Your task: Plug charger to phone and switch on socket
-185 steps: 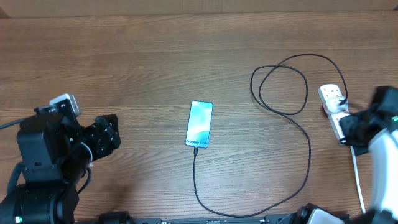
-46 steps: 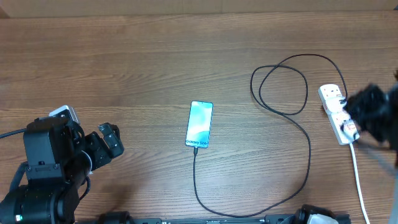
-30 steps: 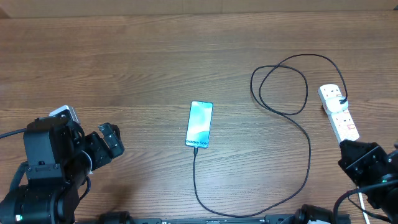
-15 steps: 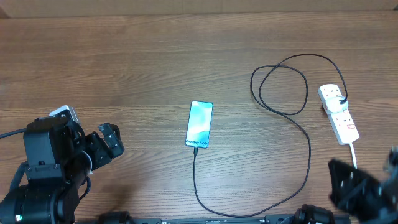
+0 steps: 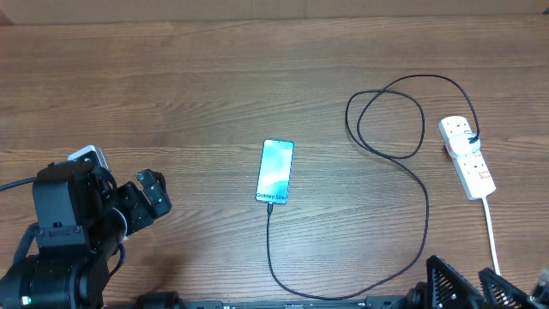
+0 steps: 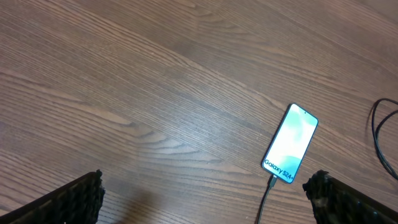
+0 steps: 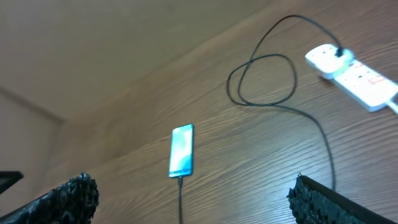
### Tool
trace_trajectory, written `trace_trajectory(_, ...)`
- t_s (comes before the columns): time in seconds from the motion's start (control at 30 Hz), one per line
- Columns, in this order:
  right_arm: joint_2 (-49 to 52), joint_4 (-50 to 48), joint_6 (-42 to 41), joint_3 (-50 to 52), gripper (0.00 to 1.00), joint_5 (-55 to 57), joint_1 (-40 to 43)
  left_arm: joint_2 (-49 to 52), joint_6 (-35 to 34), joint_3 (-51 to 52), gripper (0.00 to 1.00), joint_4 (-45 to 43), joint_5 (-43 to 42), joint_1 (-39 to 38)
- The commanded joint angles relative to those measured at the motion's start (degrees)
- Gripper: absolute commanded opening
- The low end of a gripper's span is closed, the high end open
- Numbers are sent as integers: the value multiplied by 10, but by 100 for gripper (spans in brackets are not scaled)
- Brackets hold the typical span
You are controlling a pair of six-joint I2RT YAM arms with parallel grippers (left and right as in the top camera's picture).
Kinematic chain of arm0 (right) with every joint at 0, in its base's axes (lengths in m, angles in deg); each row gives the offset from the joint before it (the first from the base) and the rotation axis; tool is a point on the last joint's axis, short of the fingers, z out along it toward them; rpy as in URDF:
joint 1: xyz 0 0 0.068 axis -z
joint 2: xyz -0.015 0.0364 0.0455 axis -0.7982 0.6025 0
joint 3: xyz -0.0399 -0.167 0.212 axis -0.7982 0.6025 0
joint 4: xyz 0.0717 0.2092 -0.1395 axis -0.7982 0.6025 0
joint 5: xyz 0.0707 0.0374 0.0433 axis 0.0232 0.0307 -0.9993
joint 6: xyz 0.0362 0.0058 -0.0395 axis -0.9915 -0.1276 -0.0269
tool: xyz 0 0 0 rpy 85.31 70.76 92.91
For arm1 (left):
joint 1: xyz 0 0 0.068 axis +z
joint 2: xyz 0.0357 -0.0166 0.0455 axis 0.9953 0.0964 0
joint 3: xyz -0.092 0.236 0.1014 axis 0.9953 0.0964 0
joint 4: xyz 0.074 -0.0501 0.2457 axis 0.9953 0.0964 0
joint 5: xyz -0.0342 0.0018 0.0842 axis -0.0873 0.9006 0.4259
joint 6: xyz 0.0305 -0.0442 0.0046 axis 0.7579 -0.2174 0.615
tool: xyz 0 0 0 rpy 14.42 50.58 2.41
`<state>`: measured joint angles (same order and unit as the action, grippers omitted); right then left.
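The phone (image 5: 274, 172) lies face up mid-table, screen lit, also in the left wrist view (image 6: 290, 143) and the right wrist view (image 7: 181, 150). The charger (image 5: 426, 206), a thin black cable, runs from the phone's bottom edge, curves near the front edge, loops at the right and ends in a plug on the socket (image 5: 466, 157). The white socket (image 7: 348, 68) lies at the far right. My left gripper (image 5: 146, 199) hovers open at the left, empty (image 6: 205, 186). My right gripper (image 5: 467, 292) is open and empty at the near right edge, well short of the socket (image 7: 193, 190).
The socket's thick white cord (image 5: 493, 240) runs down to the table's front edge beside my right gripper. The left arm's body (image 5: 60, 223) fills the near left corner. The table's back edge (image 5: 274, 19) meets a beige wall.
My right arm has drawn back from beside the socket toward the near right edge, and its jaws have gone from shut to open. The left arm has shifted slightly and its gripper has opened wider; the phone and cable have stayed still.
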<state>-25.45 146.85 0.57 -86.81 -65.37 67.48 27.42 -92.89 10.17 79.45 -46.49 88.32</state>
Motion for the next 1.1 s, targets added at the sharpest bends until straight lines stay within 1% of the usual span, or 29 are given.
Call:
trace_trajectory(0.0,4,-3,7,-1,100,71,-4,-1,-4,2,100,-1,-3,-1)
trace_trajectory(0.13,4,-17,10,5,100,140,-7,-1,-4,2,100,-1,-3,-1)
trace_trajectory(0.2,3,-54,11,19,100,171,-16,-1,-4,2,100,-1,-3,-1)
trace_trajectory(0.27,1,-98,24,37,100,172,-30,-1,-4,2,100,-1,-3,-1)
trace_trajectory(0.4,-24,-199,49,92,100,135,-46,-1,-4,2,100,-1,-3,-1)
trace_trajectory(0.63,-119,-406,61,299,100,59,-43,-1,-4,2,99,-1,-3,-1)
trace_trajectory(0.83,-178,-571,65,482,100,-3,-34,-1,-4,2,100,-1,-3,-1)
trace_trajectory(0.93,-213,-676,67,575,100,-5,-35,-1,-4,2,99,-1,-3,-1)
trace_trajectory(1.07,-259,-841,66,701,100,-14,-37,-1,-4,2,100,-1,-3,-1)
